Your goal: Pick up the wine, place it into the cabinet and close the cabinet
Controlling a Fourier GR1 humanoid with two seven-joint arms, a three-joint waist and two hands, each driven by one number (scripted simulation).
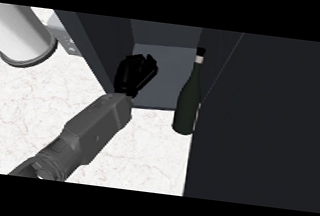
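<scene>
Dark green, slender-necked wine bottle

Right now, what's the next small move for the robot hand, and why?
Probably draw the left robot hand back from the cabinet: it is open and empty, apart from the wine bottle, which stands upright beside the open door.

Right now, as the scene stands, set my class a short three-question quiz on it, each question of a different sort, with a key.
1. True or false: the wine bottle lies on its side on the counter.
2. Which hand shows in front of the open cabinet? A) the left hand B) the right hand C) both
3. Fill in: the white cylinder shows at the view's upper ____.

Key: 1 false, it stands upright; 2 A; 3 left.
</scene>
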